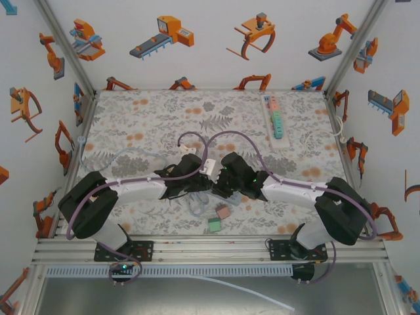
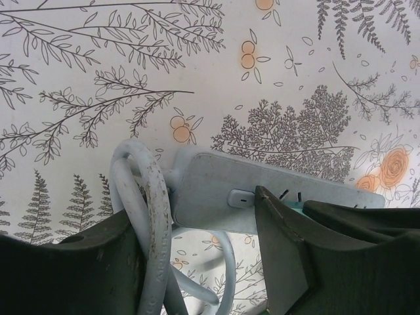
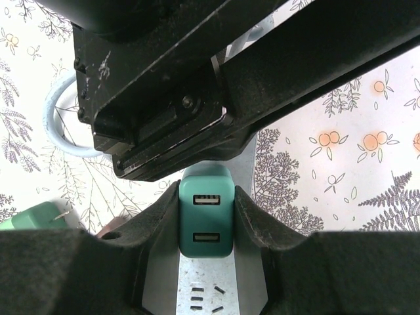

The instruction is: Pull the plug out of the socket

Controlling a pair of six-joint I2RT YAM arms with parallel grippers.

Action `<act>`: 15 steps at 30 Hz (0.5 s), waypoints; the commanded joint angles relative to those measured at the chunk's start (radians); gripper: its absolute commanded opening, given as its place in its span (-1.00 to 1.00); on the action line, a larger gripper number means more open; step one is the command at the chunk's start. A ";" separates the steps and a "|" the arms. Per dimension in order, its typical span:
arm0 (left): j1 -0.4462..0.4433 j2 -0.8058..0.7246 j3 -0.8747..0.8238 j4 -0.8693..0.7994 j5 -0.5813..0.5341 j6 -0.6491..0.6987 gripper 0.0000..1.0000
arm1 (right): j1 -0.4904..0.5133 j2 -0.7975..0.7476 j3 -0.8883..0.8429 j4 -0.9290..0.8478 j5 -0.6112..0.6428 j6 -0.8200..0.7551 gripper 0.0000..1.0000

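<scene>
A teal plug (image 3: pixel 206 210) with two USB ports sits in the white socket strip (image 3: pixel 197 289). My right gripper (image 3: pixel 206 220) is shut on the plug, one finger on each side of it. At the table's middle both grippers meet over the strip (image 1: pixel 209 166), the left gripper (image 1: pixel 191 176) on its left and the right gripper (image 1: pixel 224 176) on its right. My left gripper (image 2: pixel 200 246) is closed round the strip's cable end (image 2: pixel 216 190): one finger presses the white cable (image 2: pixel 156 216), the other lies on the strip beside its switch (image 2: pixel 241 197).
A second socket strip (image 1: pixel 273 118) with several plugs lies at the back right. Two loose plugs, one pink (image 1: pixel 222 211) and one green (image 1: pixel 214 224), lie near the front edge. The green one (image 3: pixel 33 216) is left of my right gripper. The white cable loops (image 3: pixel 56 125) beside the strip.
</scene>
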 commanded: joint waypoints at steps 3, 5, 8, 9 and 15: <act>-0.065 0.170 -0.124 -0.210 0.012 0.077 -0.12 | 0.000 -0.074 0.079 0.092 0.010 0.022 -1.00; -0.058 0.169 -0.134 -0.194 0.022 0.079 -0.12 | 0.040 -0.063 0.105 0.029 0.069 -0.050 -1.00; -0.047 0.169 -0.144 -0.176 0.038 0.082 -0.13 | 0.030 -0.085 0.074 0.115 0.030 0.009 -1.00; -0.045 0.169 -0.147 -0.171 0.042 0.082 -0.13 | 0.020 -0.092 0.061 0.148 0.004 0.038 -1.00; -0.037 0.171 -0.152 -0.161 0.053 0.085 -0.13 | -0.026 -0.112 0.036 0.235 -0.027 0.156 -1.00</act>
